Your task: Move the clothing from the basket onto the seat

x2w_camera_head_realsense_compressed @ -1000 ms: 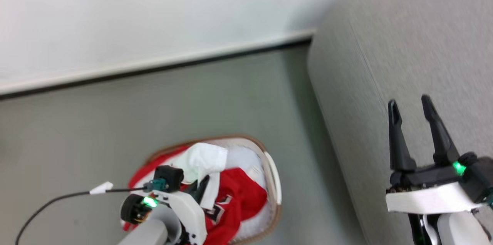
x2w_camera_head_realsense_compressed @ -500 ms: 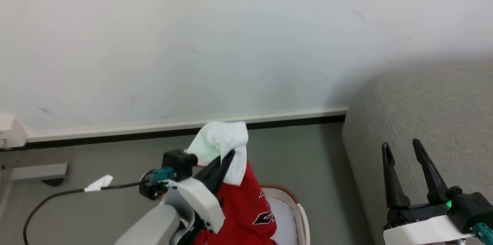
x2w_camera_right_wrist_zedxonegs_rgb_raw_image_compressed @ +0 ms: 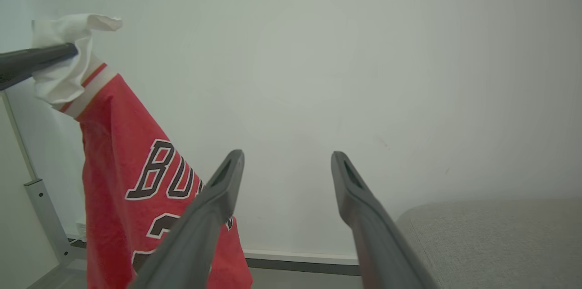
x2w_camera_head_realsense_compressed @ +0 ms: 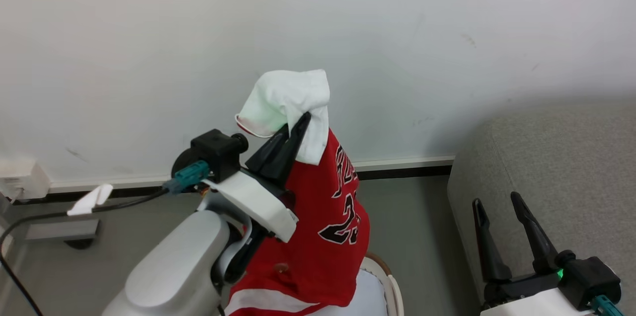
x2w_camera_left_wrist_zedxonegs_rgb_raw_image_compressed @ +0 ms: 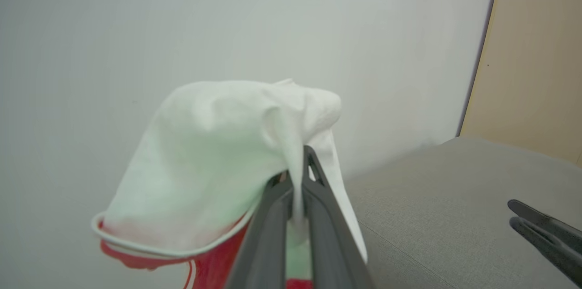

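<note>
While my left gripper (x2w_camera_head_realsense_compressed: 298, 126) is clamped on a white fold of the clothing (x2w_camera_head_realsense_compressed: 323, 226), it hangs in the air with its red lower part over the basket (x2w_camera_head_realsense_compressed: 393, 292) on the floor (x2w_camera_head_realsense_compressed: 412, 206). My right gripper (x2w_camera_head_realsense_compressed: 497, 200), its 2 jaws apart, sits well to the right, over the grey seat (x2w_camera_head_realsense_compressed: 561, 157).

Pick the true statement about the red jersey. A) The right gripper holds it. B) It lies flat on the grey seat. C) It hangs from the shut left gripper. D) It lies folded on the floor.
C: the left gripper is shut on the white upper end of the red jersey, which hangs over the basket; the right gripper is open and empty.
</note>
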Robot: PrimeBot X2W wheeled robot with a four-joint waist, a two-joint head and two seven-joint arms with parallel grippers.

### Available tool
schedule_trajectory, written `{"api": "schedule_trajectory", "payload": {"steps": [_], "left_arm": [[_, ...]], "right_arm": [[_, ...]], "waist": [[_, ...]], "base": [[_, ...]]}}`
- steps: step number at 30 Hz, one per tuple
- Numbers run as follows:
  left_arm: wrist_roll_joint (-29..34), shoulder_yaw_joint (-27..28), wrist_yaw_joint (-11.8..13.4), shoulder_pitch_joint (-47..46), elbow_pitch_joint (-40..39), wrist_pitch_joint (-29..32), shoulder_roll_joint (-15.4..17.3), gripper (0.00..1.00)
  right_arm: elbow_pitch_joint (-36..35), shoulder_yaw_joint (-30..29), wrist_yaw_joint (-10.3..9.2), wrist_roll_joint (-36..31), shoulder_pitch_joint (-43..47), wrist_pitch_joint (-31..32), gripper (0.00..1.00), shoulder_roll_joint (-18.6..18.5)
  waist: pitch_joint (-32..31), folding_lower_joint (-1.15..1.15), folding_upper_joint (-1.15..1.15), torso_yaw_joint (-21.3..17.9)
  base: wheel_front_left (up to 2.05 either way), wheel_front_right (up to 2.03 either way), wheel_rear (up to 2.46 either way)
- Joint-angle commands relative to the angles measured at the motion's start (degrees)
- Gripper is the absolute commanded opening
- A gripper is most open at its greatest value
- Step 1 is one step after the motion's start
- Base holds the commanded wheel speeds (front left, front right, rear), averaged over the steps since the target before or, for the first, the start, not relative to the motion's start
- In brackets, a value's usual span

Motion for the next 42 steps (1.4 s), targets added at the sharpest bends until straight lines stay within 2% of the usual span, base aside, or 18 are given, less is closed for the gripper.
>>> {"api": "schedule_trajectory", "payload": {"steps": [1, 12, 15, 20, 28, 42], "left_arm": [[-0.2, 0.3, 0.2, -0.3, -0.5, 0.2, 0.4, 0.0], [-0.5, 0.1, 1.7, 0.6, -3.5, 1.4, 1.0, 0.0], [-0.4, -0.4, 1.7, 0.8, -3.4, 1.6, 0.7, 0.0], [0.1, -1.6, 1.2, 0.7, -2.9, 1.7, 0.0, 0.0], [0.9, -4.8, -0.2, -0.5, -1.8, 1.9, -2.8, 0.0], [1.7, -11.2, -3.1, -1.4, -3.0, 3.9, -8.1, 0.0]], "right_arm": [[0.0, 0.1, -0.1, 0.5, 0.6, 0.0, 1.0, -0.2], [0.2, 2.0, -0.1, 1.1, -0.5, 0.0, 1.0, -0.2], [0.5, 4.6, -0.1, 1.7, -1.3, 0.0, 1.0, -0.5], [2.0, 12.1, -0.1, 3.2, -3.9, 0.0, 1.0, -2.4], [12.3, 20.6, -0.1, 4.5, -12.0, 0.0, 1.0, -3.7], [35.2, 28.6, -0.1, 8.6, -22.6, 0.0, 1.0, -2.1]], "waist": [[0.0, 0.01, -0.01, -0.1], [0.8, 0.01, -0.01, -0.5], [1.0, 0.01, -0.01, -0.3], [1.1, 0.01, -0.01, 0.4], [0.5, 0.01, -0.01, 3.5], [-0.7, 0.01, -0.01, 11.5]], "base": [[0.0, 0.0, 0.0], [0.0, 0.0, 0.0], [0.0, 0.0, 0.0], [0.0, 0.0, 0.0], [0.0, 0.0, 0.0], [0.0, 0.0, 0.0]]}}
